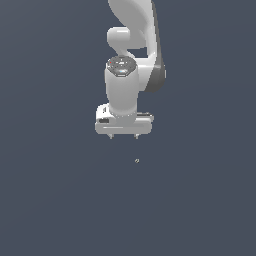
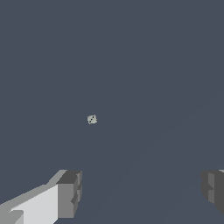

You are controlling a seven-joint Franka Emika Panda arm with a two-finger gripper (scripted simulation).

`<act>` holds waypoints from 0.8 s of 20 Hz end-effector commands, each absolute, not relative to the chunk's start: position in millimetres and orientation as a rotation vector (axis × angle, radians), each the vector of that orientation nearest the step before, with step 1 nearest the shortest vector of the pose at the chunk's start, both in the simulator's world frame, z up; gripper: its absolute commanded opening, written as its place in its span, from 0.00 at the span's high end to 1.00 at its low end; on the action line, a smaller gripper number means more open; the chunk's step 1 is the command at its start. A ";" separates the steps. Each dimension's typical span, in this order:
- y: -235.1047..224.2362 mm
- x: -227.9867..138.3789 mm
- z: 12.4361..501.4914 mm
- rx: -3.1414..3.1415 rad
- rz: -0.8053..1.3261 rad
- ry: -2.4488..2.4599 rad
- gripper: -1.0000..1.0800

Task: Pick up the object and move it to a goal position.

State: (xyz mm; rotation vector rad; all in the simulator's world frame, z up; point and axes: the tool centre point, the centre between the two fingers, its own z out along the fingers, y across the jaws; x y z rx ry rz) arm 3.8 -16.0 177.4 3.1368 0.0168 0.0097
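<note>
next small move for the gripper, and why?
Probably shift sideways to centre over the object, then descend. The gripper is open and holds nothing. In the exterior view the speck lies below it and apart, roughly under one fingertip; in the wrist view it sits off-centre between the fingers.

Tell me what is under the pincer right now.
Below the open pincer lies only the object, a tiny pale speck, apart from both fingers. Nothing covers it; what it rests on cannot be told.

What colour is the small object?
Pale grey-white with dark flecks, the object shows best in the wrist view.
</note>
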 end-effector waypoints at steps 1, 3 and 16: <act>-16.0 3.8 177.4 3.137 0.010 0.017 0.04; -14.4 3.9 177.1 3.136 0.010 0.027 0.04; 2.6 4.4 173.5 3.121 0.010 0.129 0.04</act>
